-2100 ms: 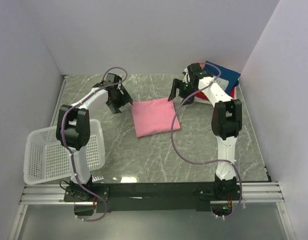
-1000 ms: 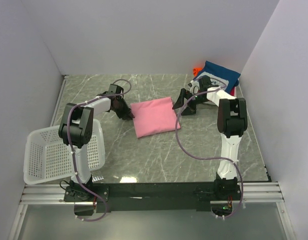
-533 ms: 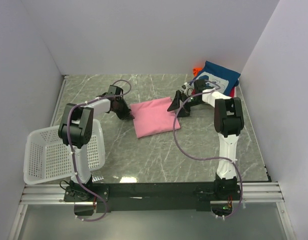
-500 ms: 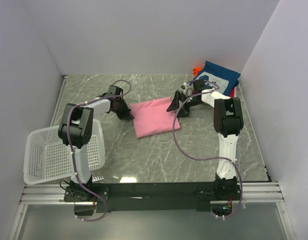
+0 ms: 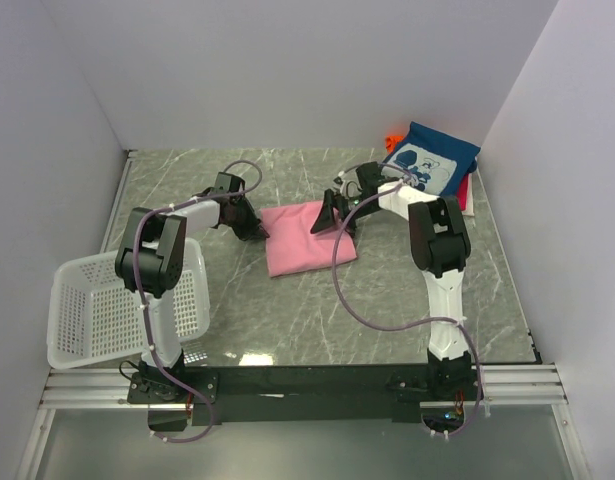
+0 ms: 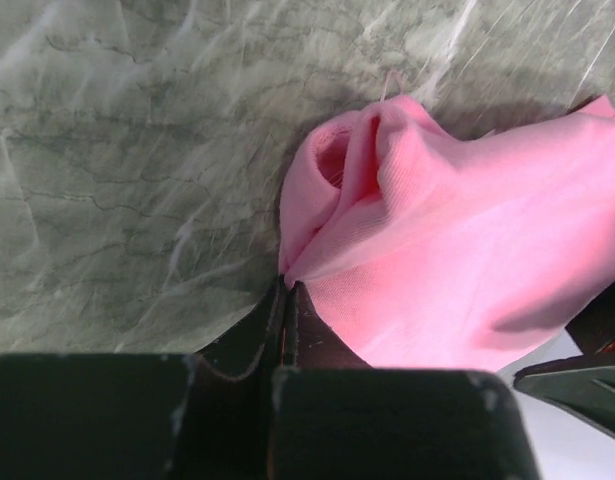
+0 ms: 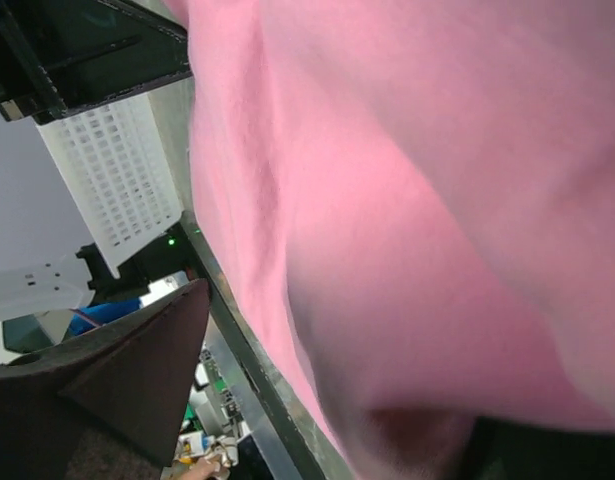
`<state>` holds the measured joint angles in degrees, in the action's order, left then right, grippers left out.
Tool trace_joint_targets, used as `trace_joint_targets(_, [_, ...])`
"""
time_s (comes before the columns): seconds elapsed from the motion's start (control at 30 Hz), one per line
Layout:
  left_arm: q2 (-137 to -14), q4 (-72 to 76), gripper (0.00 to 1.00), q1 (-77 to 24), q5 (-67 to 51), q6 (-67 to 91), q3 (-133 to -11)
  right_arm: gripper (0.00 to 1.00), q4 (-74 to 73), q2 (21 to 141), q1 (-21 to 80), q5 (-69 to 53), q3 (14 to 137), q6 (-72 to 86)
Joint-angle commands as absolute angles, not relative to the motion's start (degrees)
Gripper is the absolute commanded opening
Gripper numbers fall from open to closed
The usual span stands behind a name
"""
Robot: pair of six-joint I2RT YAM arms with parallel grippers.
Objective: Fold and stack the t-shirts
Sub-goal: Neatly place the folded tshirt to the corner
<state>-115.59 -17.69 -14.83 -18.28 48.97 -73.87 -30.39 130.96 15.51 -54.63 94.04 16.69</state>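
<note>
Left gripper [image 5: 255, 230], seen from the top camera, sits low on the marble table [image 5: 287, 320] at the left edge of the pink t-shirt [image 5: 299, 250], which lies folded mid-table. Your right gripper [image 5: 325, 218] is at that shirt's far right corner, jaws spread. A navy t-shirt [image 5: 432, 165] with white print tops the folded pile in the far right corner, well apart from the pink one. A white mesh basket [image 5: 87, 310] sits at the near left.

On your left wrist camera, the jaws are closed tight, pinching a bunched fold of the pink cloth's edge.

On your right wrist camera, pink cloth fills the view. One dark finger [image 7: 137, 380] stands clear at the lower left, so those jaws are apart and not clamped.
</note>
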Motion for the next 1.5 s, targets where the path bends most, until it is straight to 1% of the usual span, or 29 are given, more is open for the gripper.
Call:
trace_joint_targets(0.0, [-117.25,-23.20,0.00,-16.26,-15.73,46.85,-70.31,0.80,-29.01,134.83,18.45,-44.83,92.72,17.48])
trace_joint_targets(0.03, [-116.99,-23.20,0.00,-16.26,-15.91,46.85,-70.14,0.78,-28.31,134.48,18.98,-44.30,92.64,17.84])
trace_joint_targets(0.13, [-116.72,-22.85,0.00,-16.26,-16.17,46.85,-69.79,0.65,-27.51,133.77,19.95,-42.54,92.90,19.07])
trace_joint_targets(0.17, [-116.72,-22.85,0.01,-16.35,-16.35,46.76,-69.79,0.54,-27.34,133.68,20.21,-41.76,92.99,19.33])
trace_joint_targets(0.23, [-116.54,-22.68,0.00,-16.35,-16.70,46.85,-69.96,0.44,-27.25,132.89,20.56,-40.79,93.16,19.95])
trace_joint_targets(0.27, [-116.46,-22.85,0.00,-16.35,-17.05,46.93,-70.31,0.32,-27.16,132.63,20.74,-40.09,93.34,19.95])
trace_joint_targets(0.3, [-116.37,-23.20,0.01,-16.35,-16.96,46.76,-70.75,0.26,-27.33,132.10,20.57,-38.95,93.43,20.30])
trace_joint_targets(0.33, [-116.11,-24.16,0.07,-16.26,-16.70,46.67,-71.71,0.20,-27.77,131.84,20.57,-38.33,93.95,20.30])
trace_joint_targets(0.37, [-115.84,-24.69,0.11,-16.26,-15.92,46.50,-72.24,0.09,-28.38,131.57,20.48,-36.41,94.39,19.87])
trace_joint_targets(0.4, [-115.58,-25.13,0.16,-16.17,-15.47,46.41,-72.77,0.03,-29.17,131.14,20.30,-35.52,95.00,19.60])
trace_joint_targets(0.43, [-114.97,-26.01,0.24,-15.91,-15.03,46.23,-73.38,0.00,-31.09,130.96,20.30,-34.55,96.75,19.16])
trace_joint_targets(0.47, [-114.70,-26.36,0.38,-15.73,-14.68,46.23,-74.52,0.00,-32.33,130.87,19.95,-33.58,97.72,18.73])
trace_joint_targets(0.5, [-114.44,-26.80,0.45,-15.47,-14.42,46.32,-74.97,0.00,-33.47,130.61,19.60,-31.14,98.87,17.76])
trace_joint_targets(0.53, [-113.91,-27.59,0.55,-14.95,-14.33,46.32,-75.93,0.00,-36.18,130.61,19.34,-29.98,101.57,17.23])
trace_joint_targets(0.63, [-112.68,-28.47,0.66,-13.28,-14.06,46.49,-77.16,0.00,-41.81,131.13,17.76,-25.67,108.07,14.77])
trace_joint_targets(0.67, [-112.33,-28.74,0.68,-12.75,-14.15,46.58,-77.34,0.00,-43.05,131.31,17.23,-24.71,109.76,14.33])
trace_joint_targets(0.77, [-111.10,-29.35,0.71,-10.82,-14.24,46.41,-77.87,0.00,-47.71,132.54,14.95,-21.98,116.88,12.31])
trace_joint_targets(0.9, [-110.48,-30.32,0.71,-8.79,-13.54,45.09,-78.49,0.00,-53.25,136.04,12.05,-17.94,126.19,10.46])
trace_joint_targets(1.03, [-110.83,-30.59,0.71,-6.42,-13.80,44.47,-78.22,0.00,-55.28,138.95,10.03,-14.25,135.06,10.02])
trace_joint_targets(1.2, [-111.88,-30.41,0.71,-4.40,-14.15,44.21,-78.40,0.00,-52.13,138.08,8.27,-8.36,136.76,10.28])
trace_joint_targets(1.47, [-114.52,-31.38,0.71,-3.25,-14.41,43.51,-80.42,0.00,-46.59,137.20,6.33,-6.24,142.21,11.77])
